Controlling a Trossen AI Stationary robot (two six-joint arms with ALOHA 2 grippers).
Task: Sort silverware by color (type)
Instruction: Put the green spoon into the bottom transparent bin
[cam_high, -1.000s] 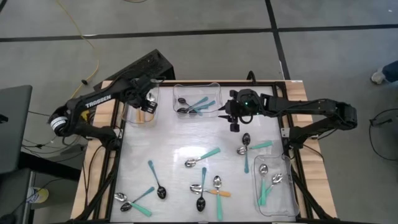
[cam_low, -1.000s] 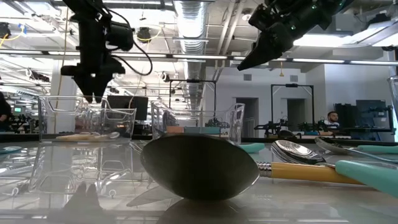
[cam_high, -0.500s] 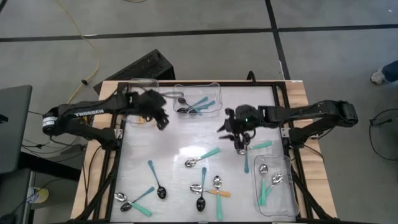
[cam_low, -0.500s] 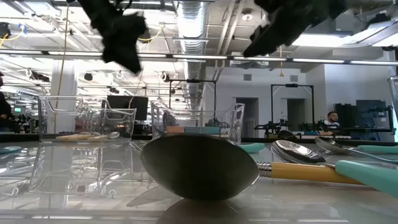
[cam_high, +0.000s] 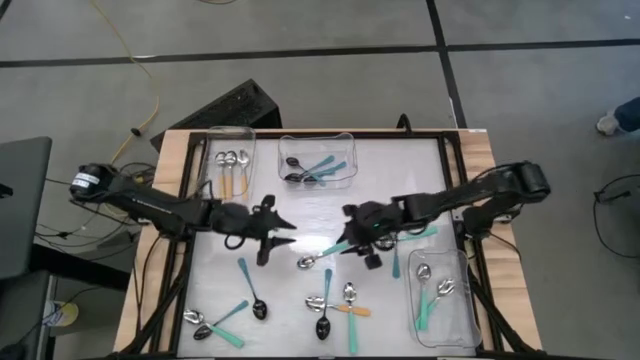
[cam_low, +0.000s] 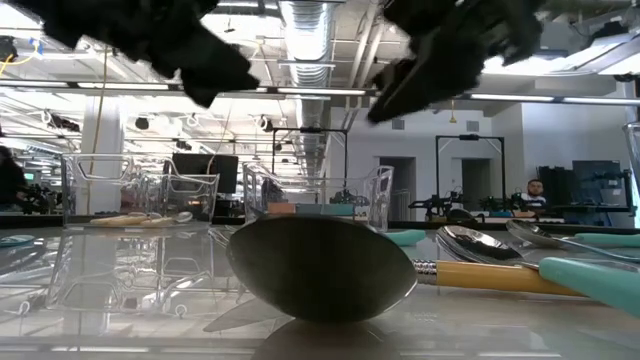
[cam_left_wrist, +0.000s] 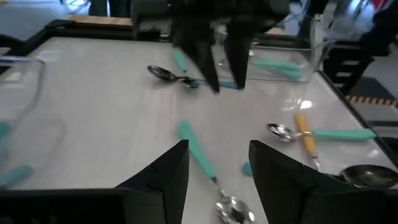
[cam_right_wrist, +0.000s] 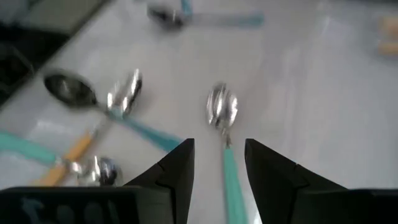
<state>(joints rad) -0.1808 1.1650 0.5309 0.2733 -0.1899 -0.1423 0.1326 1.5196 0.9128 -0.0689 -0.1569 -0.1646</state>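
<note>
A spoon with a teal handle (cam_high: 327, 252) lies flat on the white table (cam_high: 300, 205) at its middle, silver bowl toward the left. My left gripper (cam_high: 283, 232) hovers just left of it, open, and the spoon (cam_left_wrist: 198, 152) shows ahead between its fingers. My right gripper (cam_high: 347, 236) hovers over the handle end, open, with the spoon (cam_right_wrist: 222, 112) in front of its fingers. Neither touches it. In the low view both grippers, the left (cam_low: 215, 70) and the right (cam_low: 420, 70), hang above the table.
Clear bins stand at the far left (cam_high: 230, 165) with orange-handled spoons, at the far middle (cam_high: 318, 162) and at the near right (cam_high: 440, 300) with teal ones. Loose spoons lie near my right gripper (cam_high: 410, 235), at the near middle (cam_high: 335, 305) and near left (cam_high: 215, 325).
My left gripper has swung from over the far-left bin toward the table's middle and near edge, rising a little and tipping from pointing down to nearly level. My right gripper has come from beside the far-middle bin toward the near edge and down, over the teal spoon.
</note>
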